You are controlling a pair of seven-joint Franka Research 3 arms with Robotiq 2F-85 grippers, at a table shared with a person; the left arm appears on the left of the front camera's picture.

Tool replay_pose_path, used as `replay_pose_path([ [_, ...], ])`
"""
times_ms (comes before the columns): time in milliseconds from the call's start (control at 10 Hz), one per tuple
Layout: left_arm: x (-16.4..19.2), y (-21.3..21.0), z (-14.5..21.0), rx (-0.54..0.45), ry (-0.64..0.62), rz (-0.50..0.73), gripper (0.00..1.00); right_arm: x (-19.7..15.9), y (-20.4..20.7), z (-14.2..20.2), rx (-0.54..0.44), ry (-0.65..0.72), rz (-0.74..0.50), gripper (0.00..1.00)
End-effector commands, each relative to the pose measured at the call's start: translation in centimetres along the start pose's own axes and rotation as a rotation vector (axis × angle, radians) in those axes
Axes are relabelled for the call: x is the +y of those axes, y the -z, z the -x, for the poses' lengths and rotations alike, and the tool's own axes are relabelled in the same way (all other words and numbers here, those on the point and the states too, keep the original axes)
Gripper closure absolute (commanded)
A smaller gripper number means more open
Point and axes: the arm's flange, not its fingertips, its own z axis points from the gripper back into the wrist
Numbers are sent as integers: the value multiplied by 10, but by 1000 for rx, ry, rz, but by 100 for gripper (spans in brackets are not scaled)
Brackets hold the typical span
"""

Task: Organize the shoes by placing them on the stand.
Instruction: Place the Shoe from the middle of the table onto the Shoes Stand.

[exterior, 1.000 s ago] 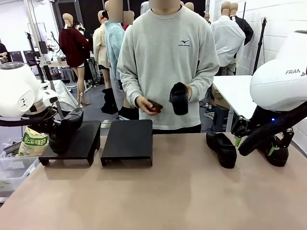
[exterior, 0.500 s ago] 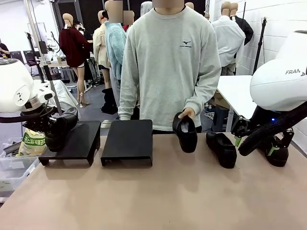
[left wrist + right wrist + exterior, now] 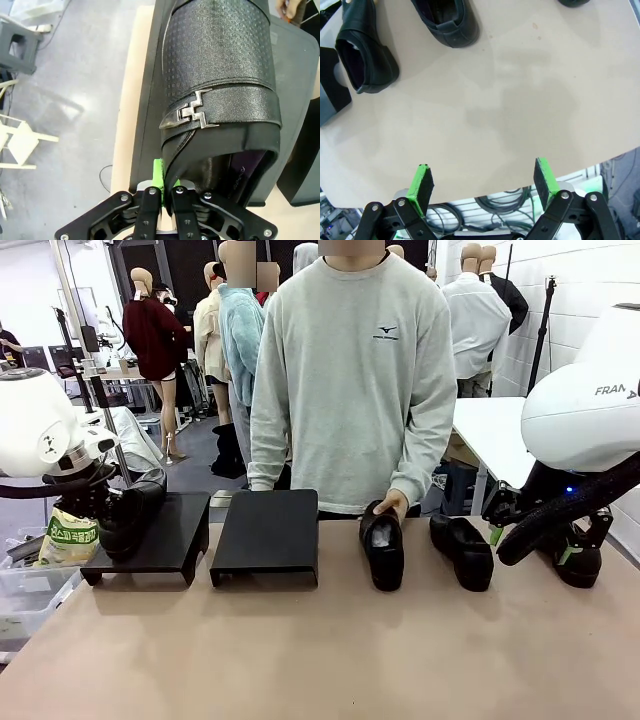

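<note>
Since the earlier frame the person's hand (image 3: 392,505) has lowered a black shoe (image 3: 384,548) flat onto the tan desk (image 3: 330,650), centre right, just beside a second black shoe (image 3: 463,550). At left, the left robot hand (image 3: 164,186) pinches the heel rim of a buckled shoe (image 3: 220,75) over the left black stand (image 3: 160,540). The right robot hand (image 3: 482,172) gapes wide above the desk's edge. Grey floor (image 3: 60,75) lies beside the desk, and a white wall (image 3: 580,280) fills the upper right.

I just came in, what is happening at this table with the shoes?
The left gripper is shut on the rim of a black buckled shoe, holding it over the left stand. The person's hand touches a second shoe on the table, beside a third shoe. The right gripper hangs open above the table edge.
</note>
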Motion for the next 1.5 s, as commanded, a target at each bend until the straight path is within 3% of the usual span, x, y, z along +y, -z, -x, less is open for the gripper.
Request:
replay_pose_path([
  [0,4,-4,-9,11,3,-25,100,0,1,0,6,-6,-4,0],
  [200,4,-3,-11,15,0,-46,95,0,1,0,6,-6,-4,0],
  [600,6,-2,-10,25,-14,-64,16,0,1,0,6,-6,-4,0],
  [700,6,-2,-9,26,-23,-72,0,0,1,0,6,-6,-4,0],
  [1400,11,-17,-5,-46,-51,-88,0,0,1,0,6,-6,-4,0],
])
